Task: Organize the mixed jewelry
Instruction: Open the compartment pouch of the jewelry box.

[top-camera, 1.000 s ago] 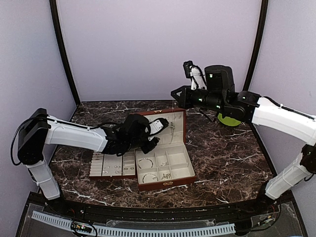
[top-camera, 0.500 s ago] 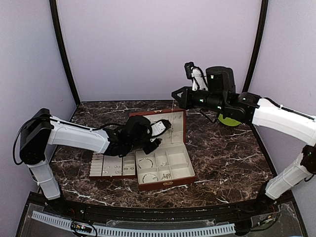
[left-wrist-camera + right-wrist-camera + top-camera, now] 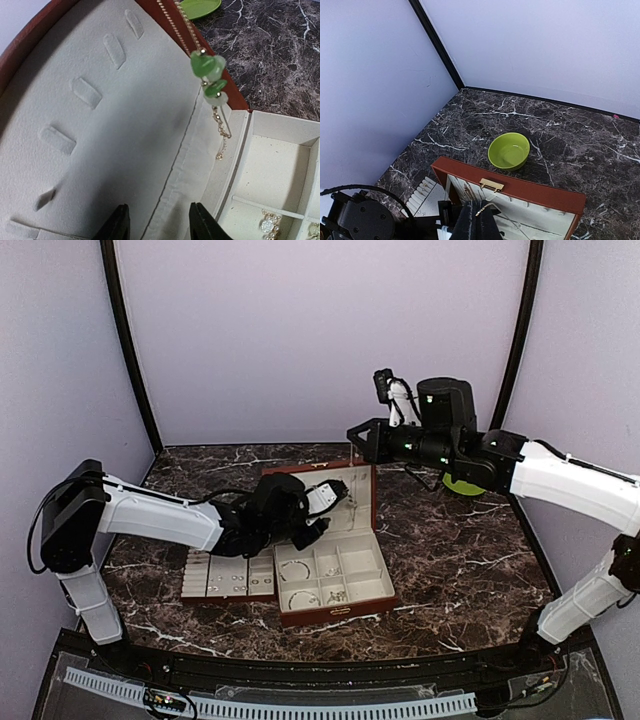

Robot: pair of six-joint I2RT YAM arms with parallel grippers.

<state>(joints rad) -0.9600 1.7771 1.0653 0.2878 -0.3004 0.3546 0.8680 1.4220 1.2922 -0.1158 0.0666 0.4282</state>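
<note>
From above, the right gripper [image 3: 357,435] sits high, just right of the frame's centre. It is closed on the top of a thin necklace [image 3: 352,462], which hangs straight down in front of the raised lid [image 3: 345,488] of the red-brown box [image 3: 340,612]. The left gripper [image 3: 325,508] reaches in from the left, close to the lid's cream lining, with its fingers apart. Silvery pieces [image 3: 298,570] lie in the box's compartments at lower centre. A cream tray [image 3: 225,580] sits against the box's left side, and a green bowl [image 3: 463,484] shows behind the right arm.

In the left wrist view, the left gripper [image 3: 159,226] shows a moderate gap at the bottom edge with nothing between its fingers [image 3: 118,226]. The necklace [image 3: 210,75] crosses the upper right, with green stones strung on a gold chain. Silvery pieces [image 3: 270,223] lie at lower right.

In the right wrist view, the right gripper [image 3: 479,217] at bottom centre is pinched on the necklace's gold chain [image 3: 487,206]. The lid's gold clasp [image 3: 491,185] is just above it, and a lime-green bowl [image 3: 509,150] stands on the marble table [image 3: 580,145] beyond.
</note>
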